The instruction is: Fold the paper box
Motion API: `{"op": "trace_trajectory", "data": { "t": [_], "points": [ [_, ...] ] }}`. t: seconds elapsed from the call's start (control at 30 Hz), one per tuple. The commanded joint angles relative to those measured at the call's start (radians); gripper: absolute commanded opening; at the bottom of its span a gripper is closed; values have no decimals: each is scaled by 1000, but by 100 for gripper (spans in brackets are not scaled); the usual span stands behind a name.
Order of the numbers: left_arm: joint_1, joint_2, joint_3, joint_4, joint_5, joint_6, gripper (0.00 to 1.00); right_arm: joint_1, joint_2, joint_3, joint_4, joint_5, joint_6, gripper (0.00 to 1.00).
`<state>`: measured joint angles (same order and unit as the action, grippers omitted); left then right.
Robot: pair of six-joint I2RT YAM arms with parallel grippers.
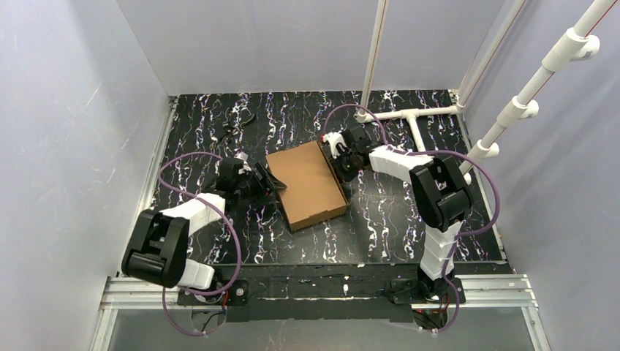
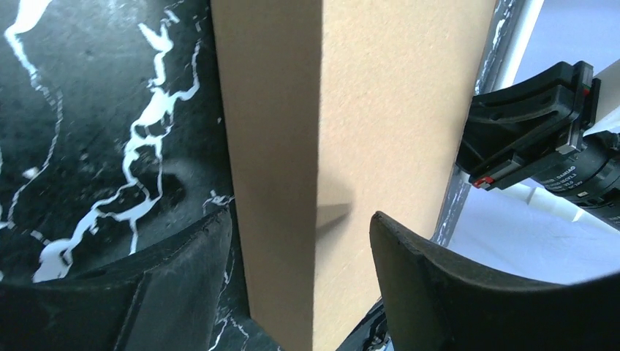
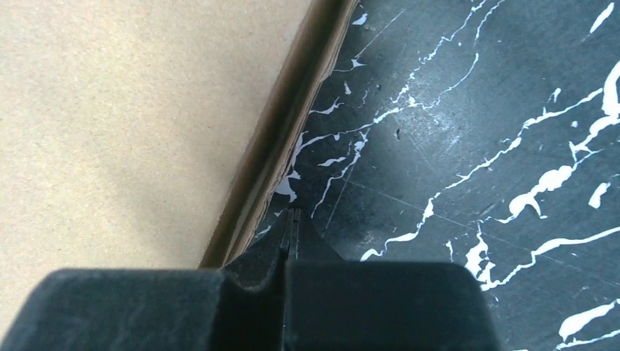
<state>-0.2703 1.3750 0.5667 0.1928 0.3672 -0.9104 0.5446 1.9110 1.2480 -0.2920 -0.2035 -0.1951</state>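
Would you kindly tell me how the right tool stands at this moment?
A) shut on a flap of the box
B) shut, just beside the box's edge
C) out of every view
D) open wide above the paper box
B: in the right wrist view the right tool has its fingers pressed together with nothing between them, over the table just off the edge of the paper box.

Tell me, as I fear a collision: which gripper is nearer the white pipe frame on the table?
Right. The right gripper is at the paper box's right edge, near the pipe frame; the left gripper is across the box, at its left edge.
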Motion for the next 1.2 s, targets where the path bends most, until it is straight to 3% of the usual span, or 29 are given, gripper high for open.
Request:
{"op": "trace_trajectory", "data": {
  "t": [0.0, 0.3, 0.57, 0.8, 1.0, 1.17],
  "points": [
    [-4, 48, 54, 90, 59, -28, 66, -9, -16, 45, -2, -122, 37, 1],
    [-82, 94, 131, 108, 44, -60, 63, -9, -147, 62, -29, -190, 43, 1],
    [-140, -4, 202, 106, 59, -88, 62, -8, -65, 78, -63, -249, 79, 1],
    [-166, -24, 222, 105, 54, -104, 61, -8, -113, 105, -77, -269, 91, 1],
    [-201, -31, 335, 97, 49, -110, 61, 14, -90, 79, -75, -377, 122, 1],
    [-255, 19, 488, 74, 33, -117, 61, 64, -35, 63, -63, -373, 141, 1]
  ]
}}
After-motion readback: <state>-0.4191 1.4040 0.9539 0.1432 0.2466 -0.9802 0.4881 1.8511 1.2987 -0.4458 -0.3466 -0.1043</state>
